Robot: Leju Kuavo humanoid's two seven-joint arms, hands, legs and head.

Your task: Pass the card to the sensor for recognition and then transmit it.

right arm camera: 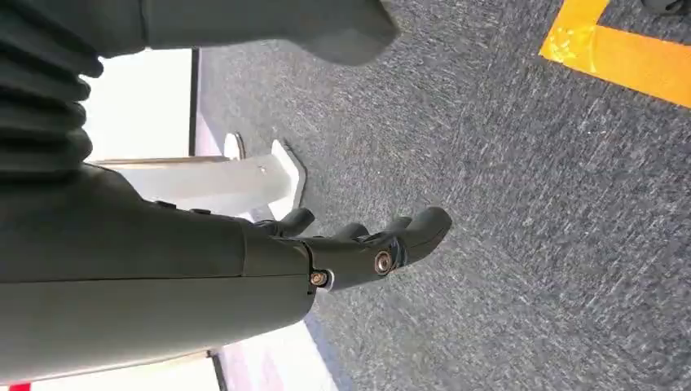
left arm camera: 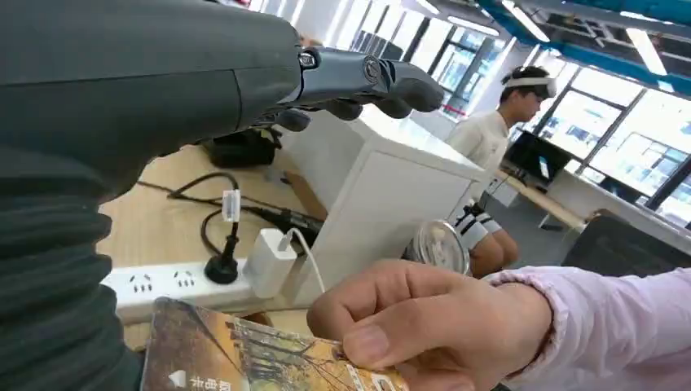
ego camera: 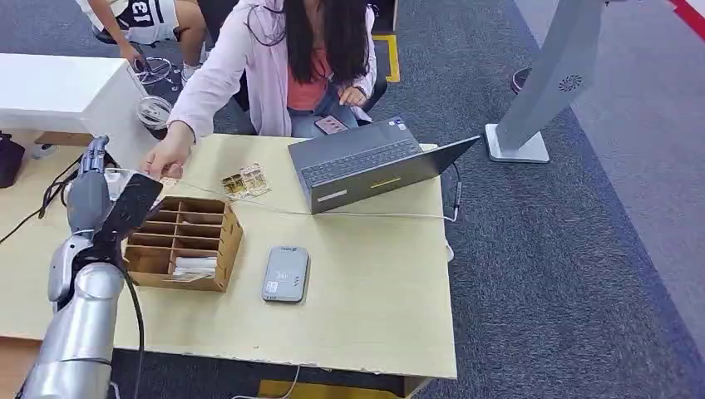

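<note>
Left robot hand: grey ribbed cover and dark fingers, raised over the surface's far left corner beside the organiser; in the left wrist view the fingers curl forward above the card, apart and not clamped on it. Card: thin, flat, glossy, printed in browns and yellows, pinched at one edge by a person's hand in a pink sleeve, just under the robot hand. Step, as judged: the handover at the far corner, either giving or taking. Next move calls for a firm pinch on the card's free edge. Sensor: grey rounded slab, smooth plastic, lying flat near the surface's middle. Organiser: brown slotted box, open compartments. Right robot hand: hanging over grey carpet, fingers loosely curled, holding nothing. Laptop: dark grey, open.
</note>
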